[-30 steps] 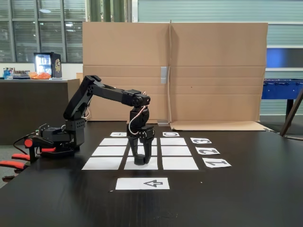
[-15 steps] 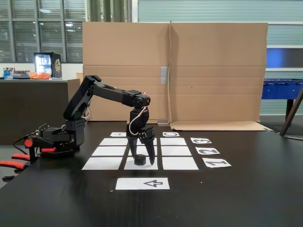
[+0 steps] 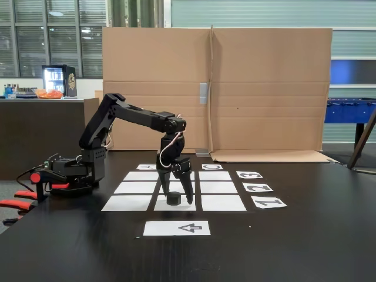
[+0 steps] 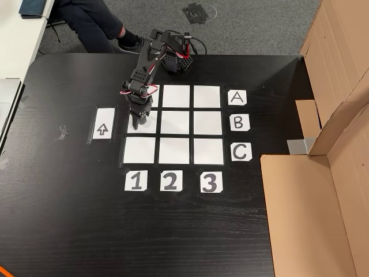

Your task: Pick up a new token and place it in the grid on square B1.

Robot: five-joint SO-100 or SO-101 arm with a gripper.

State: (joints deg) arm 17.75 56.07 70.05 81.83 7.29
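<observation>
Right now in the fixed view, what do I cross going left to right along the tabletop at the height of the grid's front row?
Arm base → front-left square → token on square B1 → front-right square → label card 1.

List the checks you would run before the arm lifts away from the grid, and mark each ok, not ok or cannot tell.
1. Small black hexagonal token rests on the paper: ok.
2. It sits in white paper square B1: ok.
3. Tool is open, fingers apart: ok.
4. Fingers clear of the token's sides: cannot tell.
5. Nine-rectangle white paper grid lies flat and aligned: ok.
6. White arrow strip free of the arm: ok.
</observation>
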